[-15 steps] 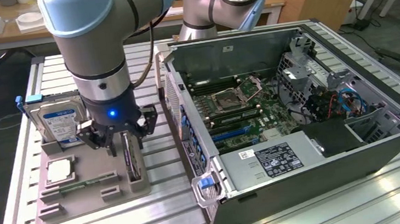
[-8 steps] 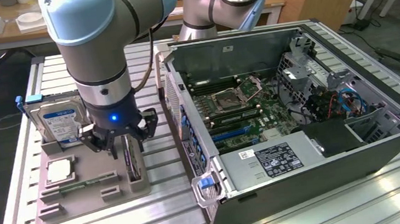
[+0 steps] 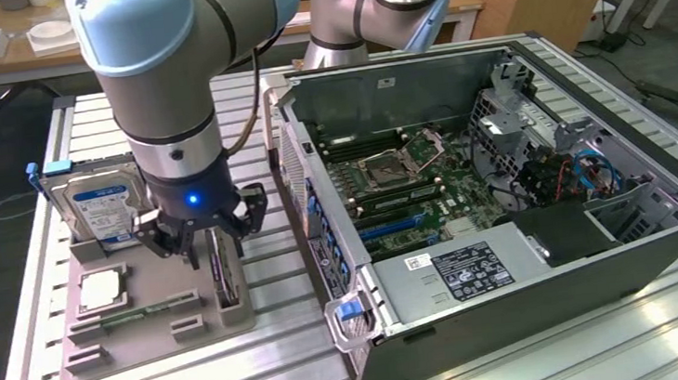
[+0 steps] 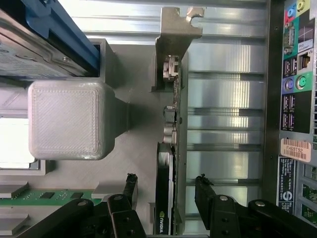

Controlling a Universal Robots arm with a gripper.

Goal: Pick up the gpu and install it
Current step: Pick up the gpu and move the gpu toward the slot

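I had the gripper (image 3: 207, 240) (image 4: 166, 179) low over the grey tray (image 3: 154, 331) (image 4: 136, 148). Its claw was spread wide, one finger on either side of the gpu (image 3: 225, 277) (image 4: 164, 198), and it had hold of nothing. The gpu stood on edge in a slot along the tray's side nearest the open computer case (image 3: 508, 258). Neither finger touched the card. A hard drive (image 3: 98, 204) stood upright at one end of the tray.
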